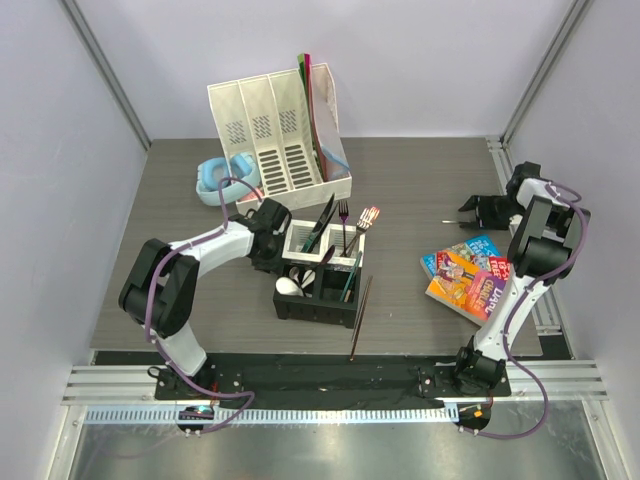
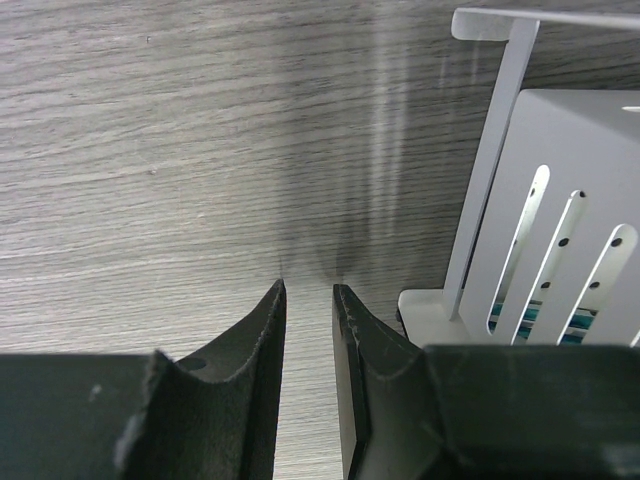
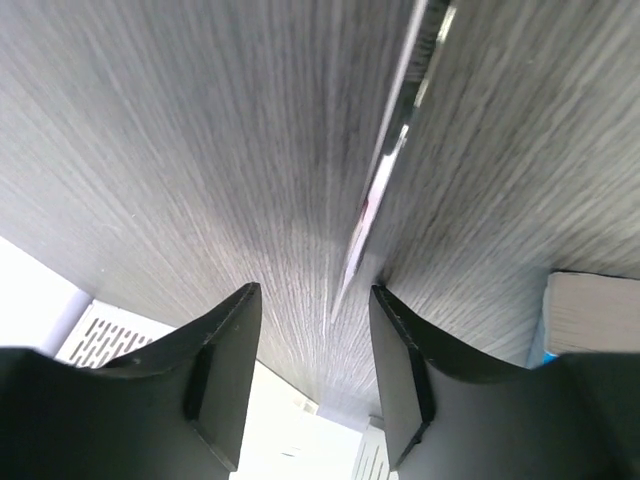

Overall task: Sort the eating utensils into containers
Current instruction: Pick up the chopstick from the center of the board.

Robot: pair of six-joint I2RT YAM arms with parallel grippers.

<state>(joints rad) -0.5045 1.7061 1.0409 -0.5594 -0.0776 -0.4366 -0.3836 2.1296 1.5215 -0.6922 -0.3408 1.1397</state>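
Observation:
The four-cell caddy [image 1: 318, 300] stands at the table's middle, with two white cells at the back and two black ones in front. It holds a white soup spoon [image 1: 288, 286], black pieces [image 1: 325, 215], a fork [image 1: 343, 214] and other cutlery. Two thin brown chopsticks lie on the table against its right side. My left gripper [image 1: 270, 234] sits at the caddy's left and is narrowly open and empty [image 2: 308, 288], with a white slotted cell [image 2: 560, 230] to its right. My right gripper [image 1: 470, 210] is open at the far right [image 3: 314, 290]. A slim shiny utensil [image 3: 385, 170] lies on the table just ahead of it.
The tall white file organiser [image 1: 280, 130] stands at the back, with blue headphones [image 1: 215, 180] to its left. Several colourful books lie at the right, near the right arm. Grey walls close in the table on the left, back and right.

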